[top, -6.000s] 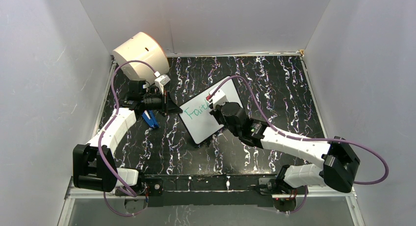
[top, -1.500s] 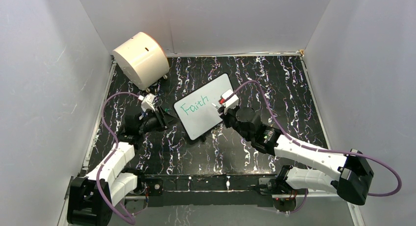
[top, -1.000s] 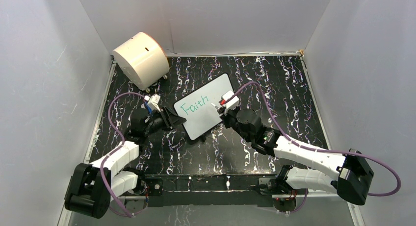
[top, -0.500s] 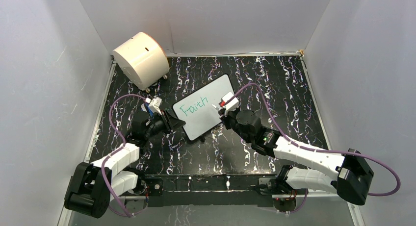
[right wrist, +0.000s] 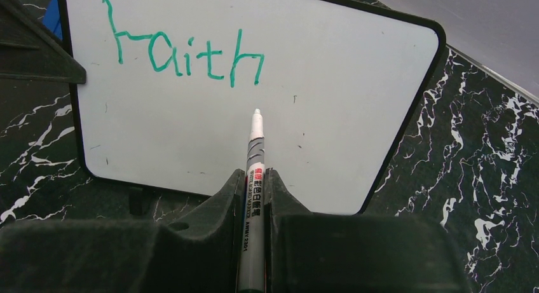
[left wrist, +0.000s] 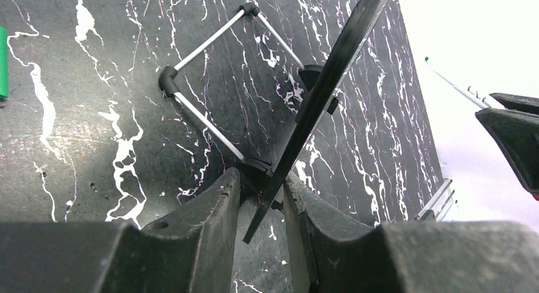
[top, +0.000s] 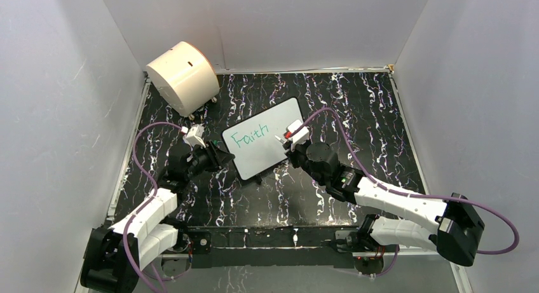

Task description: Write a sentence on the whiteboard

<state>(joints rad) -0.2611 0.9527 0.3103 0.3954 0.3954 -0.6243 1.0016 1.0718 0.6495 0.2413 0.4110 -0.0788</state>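
The whiteboard (top: 267, 154) stands tilted on its wire stand mid-table, with the green word "Faith" (top: 249, 135) across its upper part. In the right wrist view the board (right wrist: 191, 134) fills the upper middle and "Faith" (right wrist: 184, 51) is the only writing. My right gripper (right wrist: 255, 175) is shut on a grey marker (right wrist: 255, 204), whose white tip sits just below the letters. In the top view that gripper (top: 287, 144) is at the board's right side. My left gripper (left wrist: 262, 177) is open, with the board's thin black edge (left wrist: 330, 83) slanting between its fingers at the board's left edge (top: 225, 154).
A cream cylindrical drum (top: 183, 77) sits at the back left corner. The board's wire stand (left wrist: 203, 48) rests on the black marbled table. A green piece (left wrist: 2, 61) lies at the far left of the left wrist view. White walls enclose three sides.
The "h" of "Faith" has been added. My left arm turned and came lower at the board's left edge, and the board shifted slightly left. The right gripper has hardly moved.
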